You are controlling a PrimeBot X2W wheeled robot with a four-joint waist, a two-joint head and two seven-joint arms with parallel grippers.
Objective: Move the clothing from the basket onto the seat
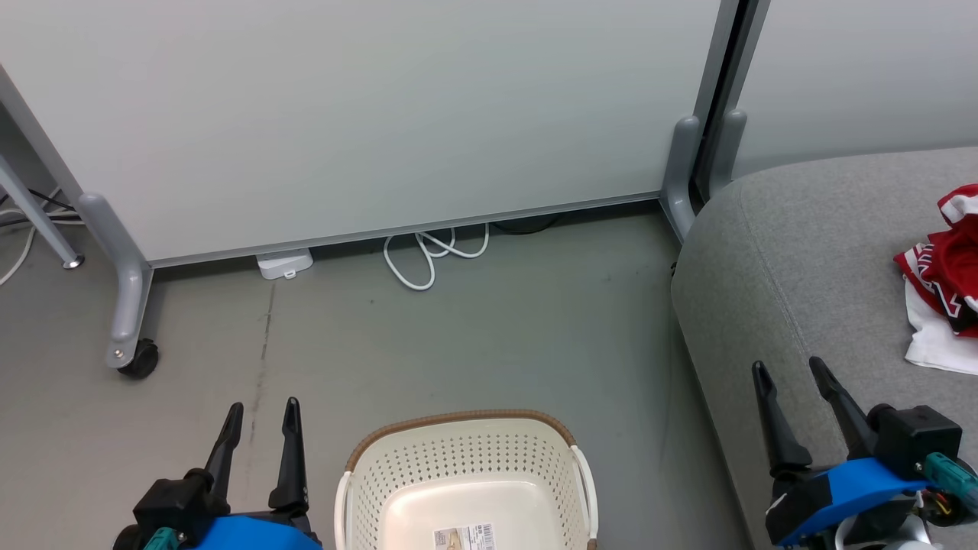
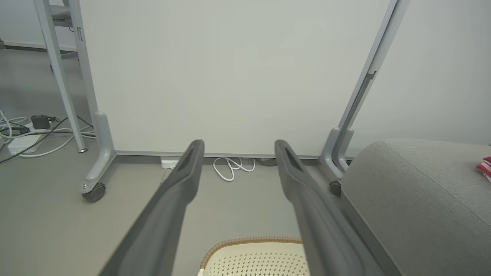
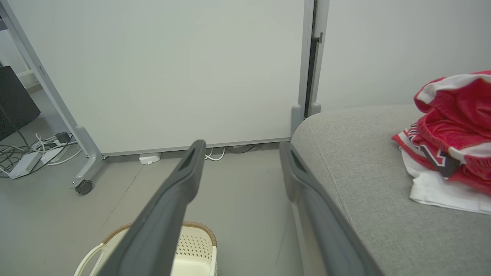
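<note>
The red clothing [image 1: 946, 267] with white trim lies bunched on the grey seat [image 1: 772, 260] at the right; the right wrist view shows the clothing [image 3: 448, 142] piled there over a white layer. The cream basket [image 1: 466, 481] with a brown rim sits on the floor at bottom centre, with only a label on its bare bottom. My left gripper [image 1: 260, 416] stands open to the left of the basket. My right gripper [image 1: 791, 370] stands open over the seat's left edge, short of the clothing. Nothing is between either pair of fingers.
A white partition panel [image 1: 367, 114] on grey wheeled legs [image 1: 126, 305] closes off the back. A coiled white cable [image 1: 428, 256] and a small white box [image 1: 284, 264] lie at its foot. More cables and a power strip [image 2: 21, 143] are at far left.
</note>
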